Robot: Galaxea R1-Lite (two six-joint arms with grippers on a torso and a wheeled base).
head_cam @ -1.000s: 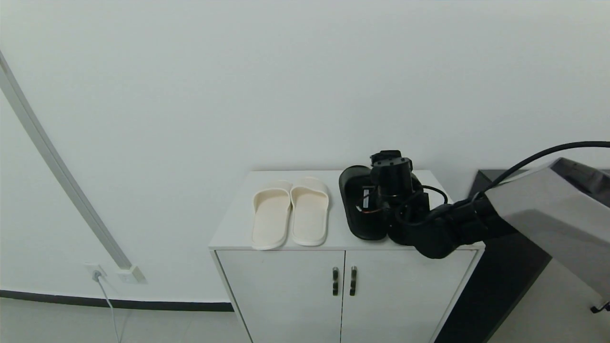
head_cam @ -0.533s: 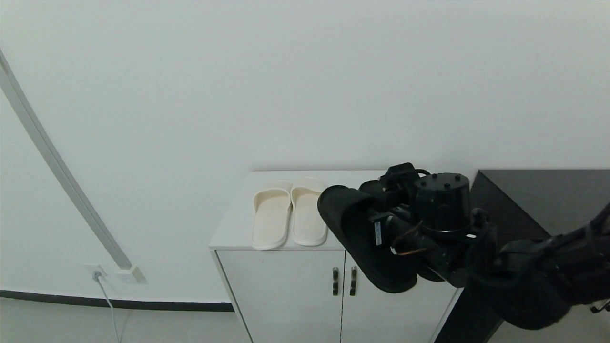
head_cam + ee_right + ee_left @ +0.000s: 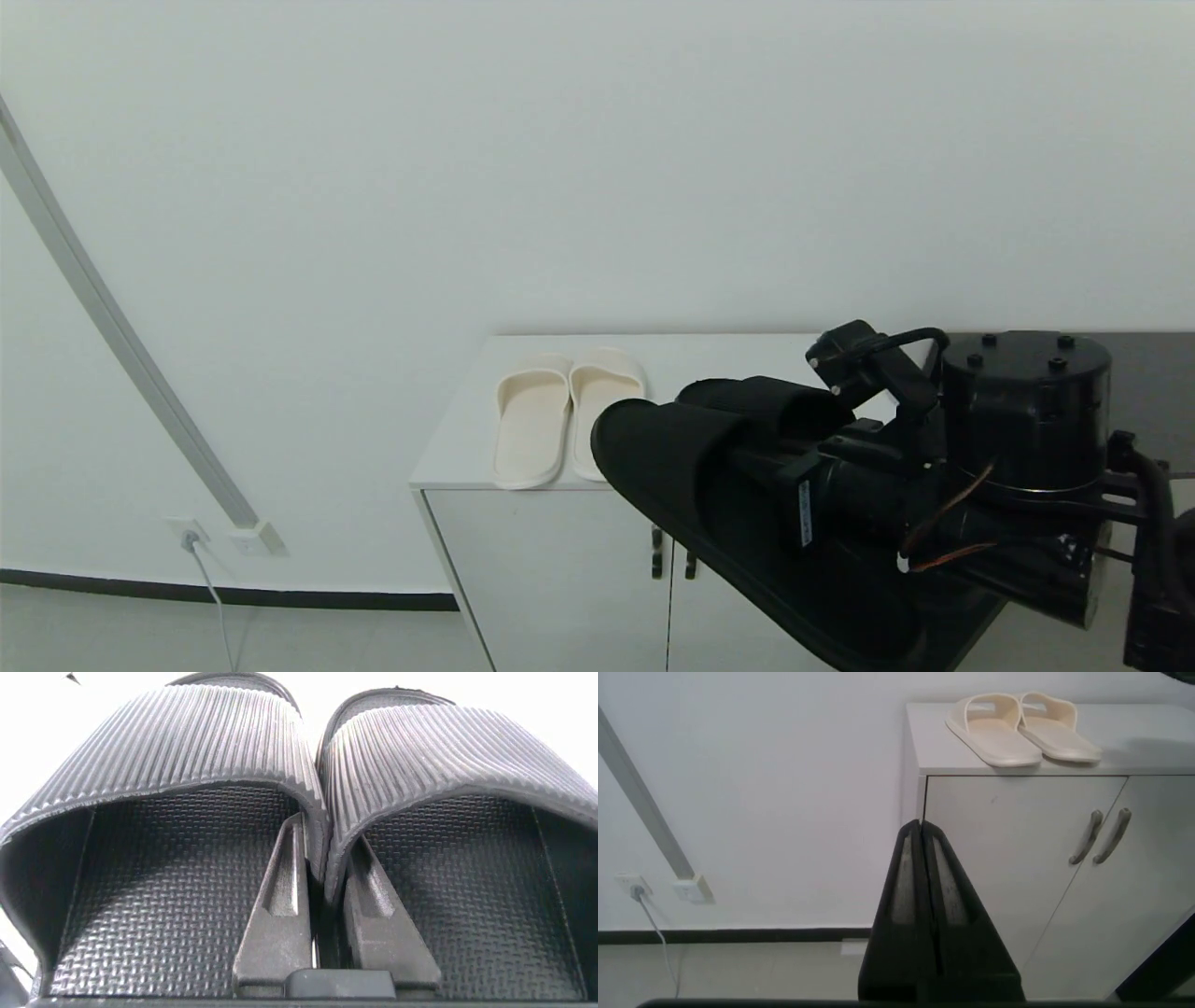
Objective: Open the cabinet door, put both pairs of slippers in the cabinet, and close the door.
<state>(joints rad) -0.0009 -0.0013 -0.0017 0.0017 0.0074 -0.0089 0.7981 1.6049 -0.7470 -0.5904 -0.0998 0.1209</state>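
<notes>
The white cabinet stands against the wall with both doors closed. A cream pair of slippers lies side by side on its top, left of centre. My right gripper holds the black pair of slippers in the air in front of the cabinet's right half. In the right wrist view its fingers pinch the two inner walls of the black slippers together. My left gripper is shut on nothing, low and out in front of the cabinet, with the cream slippers beyond it.
Two dark door handles sit at the cabinet's centre seam, partly behind the black slippers. A dark piece of furniture adjoins the cabinet's right side. On the left wall there is a socket with a cable and a slanted grey conduit.
My right arm has lifted the black slippers off the cabinet top and drawn them toward the camera, down and to the right. The cream slippers have stayed put.
</notes>
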